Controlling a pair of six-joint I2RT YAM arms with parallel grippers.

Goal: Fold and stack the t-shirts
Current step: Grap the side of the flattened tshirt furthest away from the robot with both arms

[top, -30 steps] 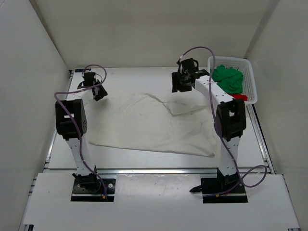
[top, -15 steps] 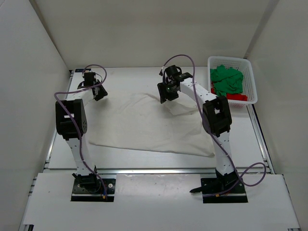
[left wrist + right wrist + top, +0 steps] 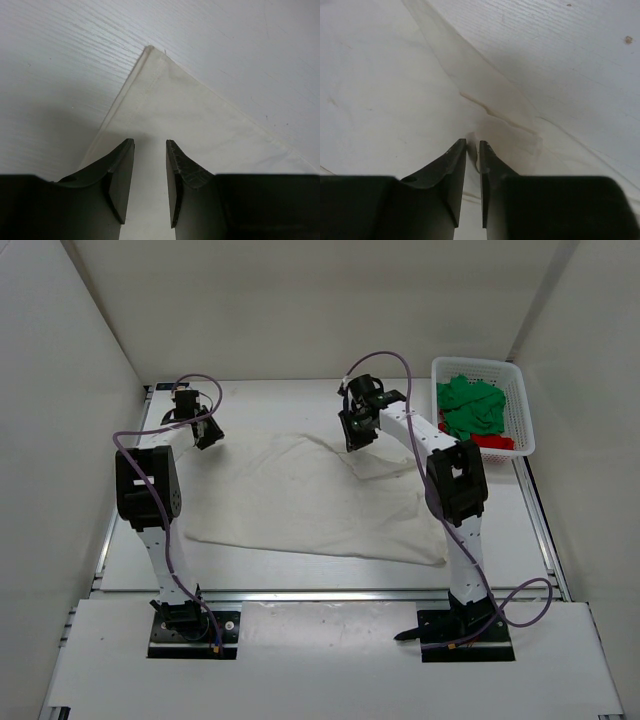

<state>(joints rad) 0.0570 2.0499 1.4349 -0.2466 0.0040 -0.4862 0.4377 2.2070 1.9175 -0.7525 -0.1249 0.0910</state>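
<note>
on the table [image 3: 270,400] the white shirt [image 3: 300,500] lies spread; our left gripper [image 3: 150,143] stands apart over its corner, our right gripper [image 3: 472,142] pinches a fold. green shirt [image 3: 470,405] and red shirt [image 3: 492,443] sit in the basket [image 3: 524,410].

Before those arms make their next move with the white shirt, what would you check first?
1. Right gripper pinching the white shirt: ok, cloth puckers between its nearly shut tips.
2. Left gripper lined up over the shirt near its corner: ok.
3. Left gripper closed on that corner: not ok, jaws open.
4. Left tips touching the cloth: cannot tell.
5. Green shirt and red shirt out of the way: ok, both in the basket.
</note>
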